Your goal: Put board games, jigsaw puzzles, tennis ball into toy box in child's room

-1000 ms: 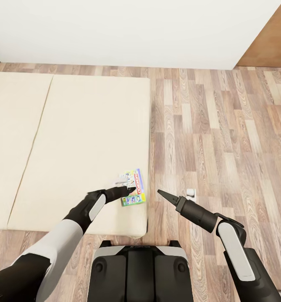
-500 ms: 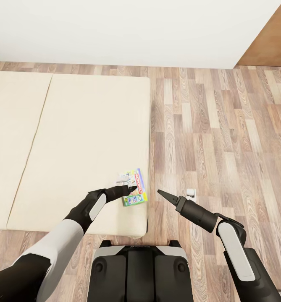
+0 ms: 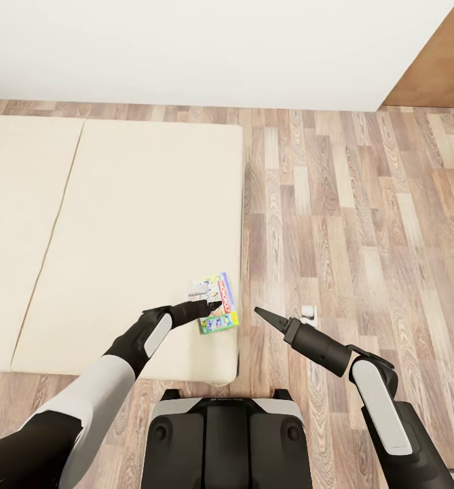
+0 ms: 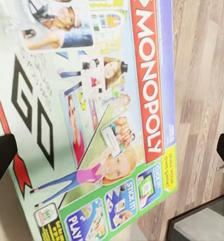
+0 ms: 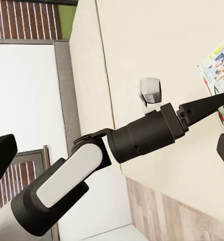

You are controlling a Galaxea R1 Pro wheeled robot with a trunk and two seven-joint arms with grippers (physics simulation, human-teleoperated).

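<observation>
While over the bed (image 3: pixel 118 224), the left claw (image 3: pixel 210 305) hovered at the board game (image 3: pixel 216 312).
The Monopoly box lay flat near the mattress's 5 o'clock corner; left fingers (image 4: pixel 1 158) stood spread apart. Right claw (image 3: pixel 259 312) hung over floor (image 3: pixel 349 224), fingers apart.

Board game (image 4: pixel 97 120) cover: "MONOPOLY", "GO", "PLAY".

I see bright, even, soft render light with only faint shadows under the bed (image 3: pixel 118 224) edge, no glare, and the board game (image 4: pixel 97 115) print sharp up close.
</observation>
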